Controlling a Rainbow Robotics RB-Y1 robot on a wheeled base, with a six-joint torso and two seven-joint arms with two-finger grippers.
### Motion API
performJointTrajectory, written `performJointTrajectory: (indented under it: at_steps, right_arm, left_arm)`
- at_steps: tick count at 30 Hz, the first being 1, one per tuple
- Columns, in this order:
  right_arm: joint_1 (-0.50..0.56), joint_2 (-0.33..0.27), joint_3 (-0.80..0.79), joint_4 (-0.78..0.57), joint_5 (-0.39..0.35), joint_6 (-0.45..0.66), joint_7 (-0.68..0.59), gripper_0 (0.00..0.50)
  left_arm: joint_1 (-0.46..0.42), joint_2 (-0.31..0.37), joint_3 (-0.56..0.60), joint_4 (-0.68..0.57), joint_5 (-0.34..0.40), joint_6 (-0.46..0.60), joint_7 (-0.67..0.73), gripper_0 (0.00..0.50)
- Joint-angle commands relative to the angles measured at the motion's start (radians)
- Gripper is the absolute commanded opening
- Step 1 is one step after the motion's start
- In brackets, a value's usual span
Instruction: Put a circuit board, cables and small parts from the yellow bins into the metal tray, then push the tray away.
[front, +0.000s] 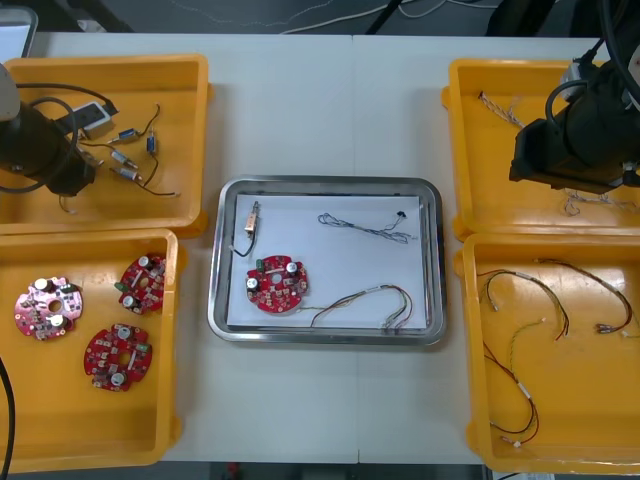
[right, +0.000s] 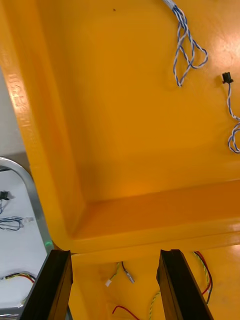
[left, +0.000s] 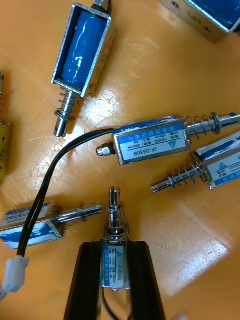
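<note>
Front view. Puts the metal tray (front: 436, 260) at the dial's centre, already carrying a round red circuit board (front: 277, 284), a twisted blue and white cable (front: 368, 226), a red and yellow cable (front: 365, 303) and, toward its ten o'clock corner, one loaded metal part (front: 252, 216). Places the left arm (front: 40, 150) at ten o'clock from the tray, over the far-left yellow bin (front: 150, 68), and the right arm (front: 575, 140) at two o'clock, over the far-right yellow bin (front: 470, 150).

Right wrist view. Shows the right gripper (right: 116, 255) spread wide with nothing between the fingers, above the rim where the two right-hand bins meet; blue and white cables (right: 179, 17) well beyond the fingertips. Reads as on the move.

Left wrist view. Shows the left gripper (left: 115, 246) narrowed onto a small metal part (left: 116, 264), its blue-labelled body squeezed between both fingers, its sprung pin poking past the fingertips. Neighbouring parts (left: 150, 142) just beyond.

Step in hand, by judgement: taking a small part from the bin. Calls next for a straight lift clear of the neighbours and the loose black lead (left: 48, 177), then a carry toward four o'clock to a bare patch of the tray.
</note>
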Motion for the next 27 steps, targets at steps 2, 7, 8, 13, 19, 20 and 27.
performJointTrajectory:
  at_steps: [2, 7, 8, 13, 19, 20, 27]
  right_arm:
    - [0.048, -0.036, -0.051, -0.035, 0.011, 0.003, -0.052, 0.500]
    - [0.075, -0.056, -0.062, -0.045, 0.002, 0.003, -0.034, 0.500]
    - [0.081, -0.064, -0.062, -0.049, -0.003, 0.003, -0.031, 0.500]
    - [0.109, -0.090, -0.074, -0.075, -0.021, 0.003, -0.023, 0.500]
    - [0.163, -0.116, -0.131, -0.120, -0.081, 0.003, -0.002, 0.500]
    - [0.163, -0.116, -0.131, -0.120, -0.081, 0.003, -0.002, 0.500]
    - [0.245, -0.139, -0.177, -0.201, -0.098, 0.003, 0.029, 0.500]
  left_arm:
    - [-0.044, -0.011, 0.027, -0.007, -0.001, -0.010, -0.153, 0.000]
    - [-0.044, -0.003, 0.029, -0.006, 0.016, 0.011, -0.153, 0.000]
    - [-0.044, -0.003, 0.035, -0.007, 0.021, 0.023, -0.153, 0.000]
    - [-0.044, 0.003, 0.055, -0.032, 0.039, 0.080, -0.153, 0.000]
    - [-0.044, 0.006, 0.092, -0.099, 0.039, 0.181, -0.143, 0.000]
    - [-0.044, 0.006, 0.092, -0.099, 0.039, 0.181, -0.143, 0.000]
    - [-0.044, 0.014, 0.124, -0.193, 0.038, 0.309, -0.097, 0.000]
